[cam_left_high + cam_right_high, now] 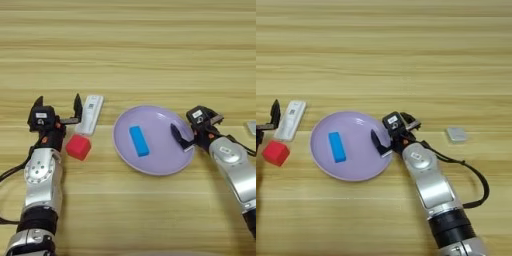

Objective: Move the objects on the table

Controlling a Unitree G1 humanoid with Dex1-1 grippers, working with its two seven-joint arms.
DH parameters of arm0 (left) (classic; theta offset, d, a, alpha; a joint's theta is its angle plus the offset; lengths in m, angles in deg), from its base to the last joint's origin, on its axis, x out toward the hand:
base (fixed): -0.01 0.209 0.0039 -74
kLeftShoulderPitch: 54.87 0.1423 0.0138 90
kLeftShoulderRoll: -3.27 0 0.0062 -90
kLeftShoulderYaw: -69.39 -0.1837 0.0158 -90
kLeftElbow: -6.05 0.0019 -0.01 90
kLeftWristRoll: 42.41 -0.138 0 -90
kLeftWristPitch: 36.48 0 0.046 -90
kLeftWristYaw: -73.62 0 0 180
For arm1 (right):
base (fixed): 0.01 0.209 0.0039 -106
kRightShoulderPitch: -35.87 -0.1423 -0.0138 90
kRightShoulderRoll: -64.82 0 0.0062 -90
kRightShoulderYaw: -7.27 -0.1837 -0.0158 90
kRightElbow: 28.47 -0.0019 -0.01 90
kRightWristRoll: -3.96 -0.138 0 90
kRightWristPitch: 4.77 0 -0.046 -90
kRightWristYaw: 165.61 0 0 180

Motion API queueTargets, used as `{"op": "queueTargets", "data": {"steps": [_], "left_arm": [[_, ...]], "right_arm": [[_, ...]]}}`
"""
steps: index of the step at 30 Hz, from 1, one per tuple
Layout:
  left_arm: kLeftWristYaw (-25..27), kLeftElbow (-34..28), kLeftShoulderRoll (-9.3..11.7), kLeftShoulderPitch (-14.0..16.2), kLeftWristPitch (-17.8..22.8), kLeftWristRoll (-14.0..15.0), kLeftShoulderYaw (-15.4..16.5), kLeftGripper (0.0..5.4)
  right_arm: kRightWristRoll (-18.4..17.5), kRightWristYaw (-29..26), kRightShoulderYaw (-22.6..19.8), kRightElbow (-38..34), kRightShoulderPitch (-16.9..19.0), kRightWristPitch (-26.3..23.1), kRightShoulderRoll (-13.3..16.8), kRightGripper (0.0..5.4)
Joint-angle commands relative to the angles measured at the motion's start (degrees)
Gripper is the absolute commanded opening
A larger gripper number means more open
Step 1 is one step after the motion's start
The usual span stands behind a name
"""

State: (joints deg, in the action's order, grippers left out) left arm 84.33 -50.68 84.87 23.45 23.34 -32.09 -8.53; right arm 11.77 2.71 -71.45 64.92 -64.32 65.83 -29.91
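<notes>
The bright-blue bar (139,140) lies flat on the lilac plate (165,156), left of its middle. On the table (130,55), left of the plate, the red cube (78,147) sits right beside my left wrist. My left gripper (58,105) is open, its fingers spread just beyond the cube with nothing between them. At the plate's right rim my right gripper (196,128) is open too; one finger reaches over the plate's inside and the other stays outside. It holds nothing, and the bar lies apart from it to the left.
A white oblong device (90,114) lies between the left gripper's right finger and the plate. To the right of the right arm, a small grey square piece (456,134) rests on the wood. Bare wood stretches across the far half of the table.
</notes>
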Motion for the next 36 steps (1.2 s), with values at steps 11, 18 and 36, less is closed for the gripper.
{"op": "queueTargets", "data": {"steps": [11, 18, 36], "left_arm": [[0.0, 0.0, 0.0, 0.1, 0.8, -0.2, -0.1, 5.40], [0.0, 0.3, 0.0, -0.1, 0.8, -0.2, -0.1, 5.40], [1.1, -13.7, -1.1, 3.4, 9.7, -1.0, -4.9, 5.40]], "right_arm": [[0.4, 0.2, -4.6, -2.8, 1.2, -1.4, 3.5, 5.39], [-0.2, -0.1, -5.8, -4.7, 1.8, -1.3, 4.1, 5.39], [-2.1, 4.6, -9.9, -6.2, 2.6, 10.4, 1.2, 5.39]]}}
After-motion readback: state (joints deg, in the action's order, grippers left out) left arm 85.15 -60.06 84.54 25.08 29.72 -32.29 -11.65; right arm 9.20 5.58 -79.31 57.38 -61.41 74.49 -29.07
